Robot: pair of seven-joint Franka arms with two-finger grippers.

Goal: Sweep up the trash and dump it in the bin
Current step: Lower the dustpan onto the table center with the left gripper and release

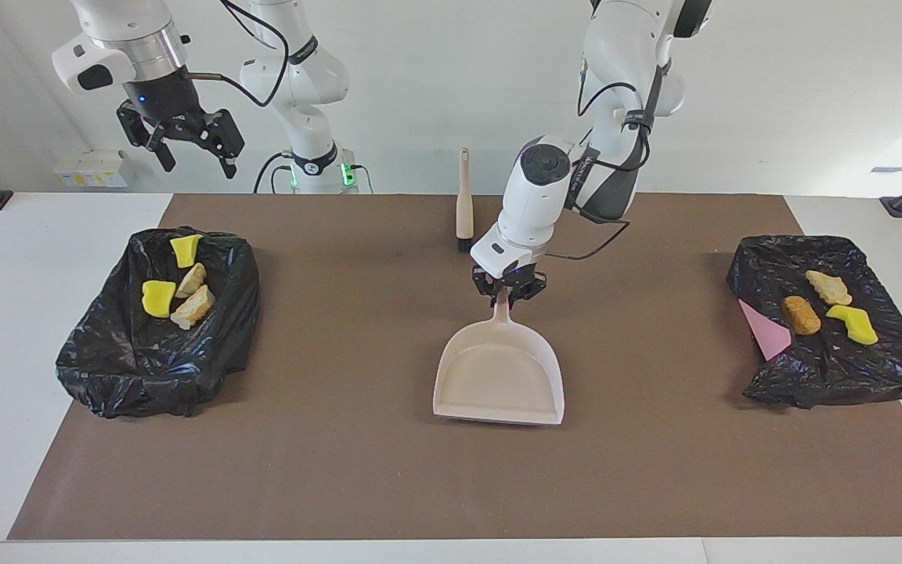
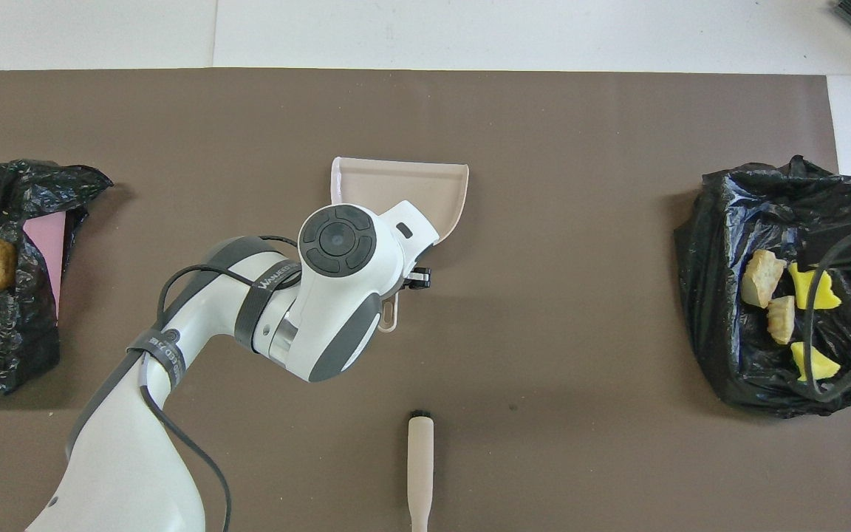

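Observation:
My left gripper is shut on the handle of a pale pink dustpan, whose pan sits empty at the middle of the brown mat, mouth pointing away from the robots. Several yellow and beige trash lumps lie in the black-bagged bin at the right arm's end, also seen from overhead. My right gripper hangs open and empty high over that end. On a second black bag at the left arm's end lie a beige lump, an orange-brown lump and a yellow lump.
A small hand brush lies on the mat close to the robots, bristles toward the dustpan; overhead it shows as. A pink sheet rests against the bag at the left arm's end. White table borders the mat.

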